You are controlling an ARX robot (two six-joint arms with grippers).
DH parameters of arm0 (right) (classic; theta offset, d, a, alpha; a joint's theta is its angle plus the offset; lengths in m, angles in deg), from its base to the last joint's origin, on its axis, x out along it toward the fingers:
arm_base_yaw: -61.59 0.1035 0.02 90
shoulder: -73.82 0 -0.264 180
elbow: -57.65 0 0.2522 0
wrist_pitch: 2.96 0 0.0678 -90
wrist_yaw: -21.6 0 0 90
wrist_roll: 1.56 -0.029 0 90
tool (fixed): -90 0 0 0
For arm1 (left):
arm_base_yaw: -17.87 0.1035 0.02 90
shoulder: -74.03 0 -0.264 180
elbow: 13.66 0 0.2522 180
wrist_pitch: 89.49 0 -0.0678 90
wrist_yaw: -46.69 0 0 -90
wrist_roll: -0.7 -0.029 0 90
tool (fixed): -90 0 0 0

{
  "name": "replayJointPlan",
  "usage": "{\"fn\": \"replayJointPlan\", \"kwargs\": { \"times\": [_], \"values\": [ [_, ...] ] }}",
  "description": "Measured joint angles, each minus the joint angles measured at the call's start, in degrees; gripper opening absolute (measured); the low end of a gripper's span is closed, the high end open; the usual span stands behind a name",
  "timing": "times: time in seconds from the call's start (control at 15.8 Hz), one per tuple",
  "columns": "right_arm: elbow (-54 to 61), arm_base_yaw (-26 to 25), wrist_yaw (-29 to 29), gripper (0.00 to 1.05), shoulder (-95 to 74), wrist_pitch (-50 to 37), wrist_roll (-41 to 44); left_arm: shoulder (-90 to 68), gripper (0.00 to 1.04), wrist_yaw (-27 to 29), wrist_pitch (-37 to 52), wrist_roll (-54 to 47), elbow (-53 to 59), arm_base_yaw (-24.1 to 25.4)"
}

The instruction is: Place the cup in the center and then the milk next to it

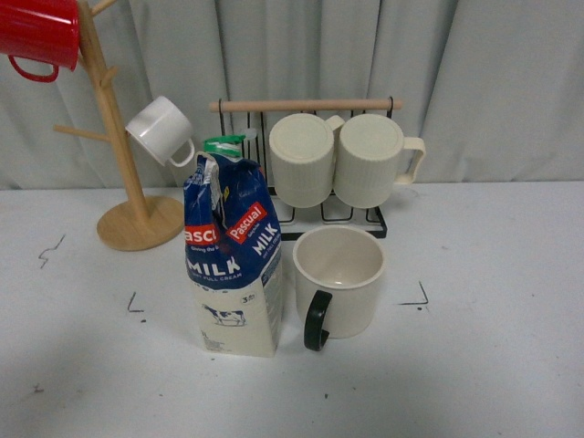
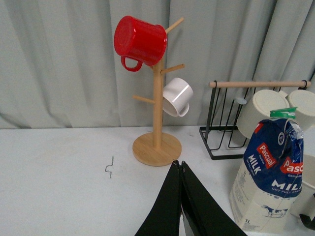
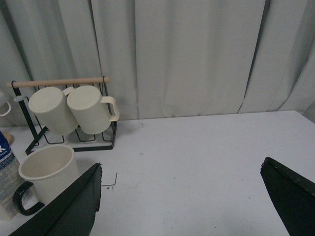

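Both steps look done: the cup [image 1: 337, 281] and Pascual milk carton [image 1: 233, 260] stand together, clear of the closed, empty left gripper [image 2: 180, 164] and wide-open, empty right gripper [image 3: 182, 196], so only retreat remains.

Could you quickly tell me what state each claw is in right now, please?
Left claw: closed, fingers pressed together, holding nothing.
Right claw: open wide, holding nothing.

A cream body and a black loop handle are shown on the cup [image 1: 338, 281]. The milk [image 1: 233, 260] is coloured dark blue above, with red "Pascual" labels and white lettering, and cream below with a cow drawing; a green clip [image 1: 224, 144] is seen on top. The desk [image 1: 493, 365] is white, marked with small black corners. A red mug [image 1: 38, 35] and a white mug [image 1: 161, 130] are hung on a pale wooden stand [image 1: 128, 182]. Two ribbed cream mugs [image 1: 338, 160] are held on a black wire rack [image 1: 338, 219]. Both tools are black.
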Motion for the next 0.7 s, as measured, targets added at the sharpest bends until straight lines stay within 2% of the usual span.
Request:
{"fn": "replayJointPlan", "kwargs": {
  "times": [0.32, 0.7],
  "values": [
    [0.0, 0.0, 0.02, 0.98, 0.0, 0.0, 0.0, 4.02, 0.02, -0.02, -1.86, 0.0, 1.84, 0.0],
    [0.0, 0.0, 0.0, 0.98, 0.0, 0.0, 0.0, 10.95, 0.02, -0.02, -8.37, 0.0, 1.84, 0.0]
  ]
}}
